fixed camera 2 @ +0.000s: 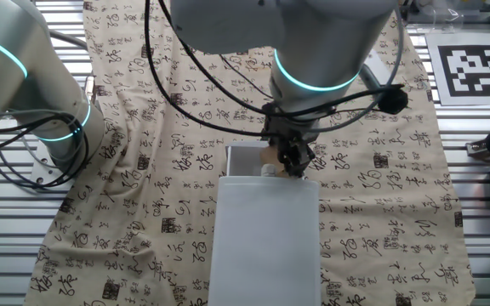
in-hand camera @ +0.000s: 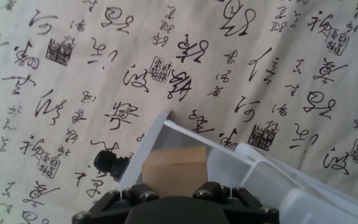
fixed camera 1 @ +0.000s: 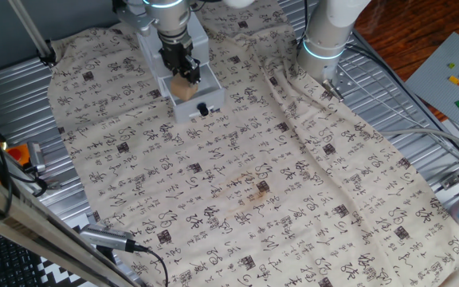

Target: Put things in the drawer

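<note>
Gripper (fixed camera 1: 184,74) pointing down over open drawer (fixed camera 1: 206,84), fingers closed on tan block (fixed camera 1: 185,88) (block about as wide as the claw). Block sits low inside pulled-out tray, apparently at or near tray floor; contact unclear. Likely held there for release into drawer. Black knob (in-hand camera: 109,163) at tray front, facing away from white cabinet. Drawer unit rests on calligraphy-print cloth (fixed camera 1: 237,183) covering table. Release not yet done.

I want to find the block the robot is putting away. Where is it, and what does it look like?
Find the cloth with black writing, then the white drawer near its far edge, pulled open. The block sits inside, under the gripper. It is a plain tan cube, unlike the black knob.
</note>
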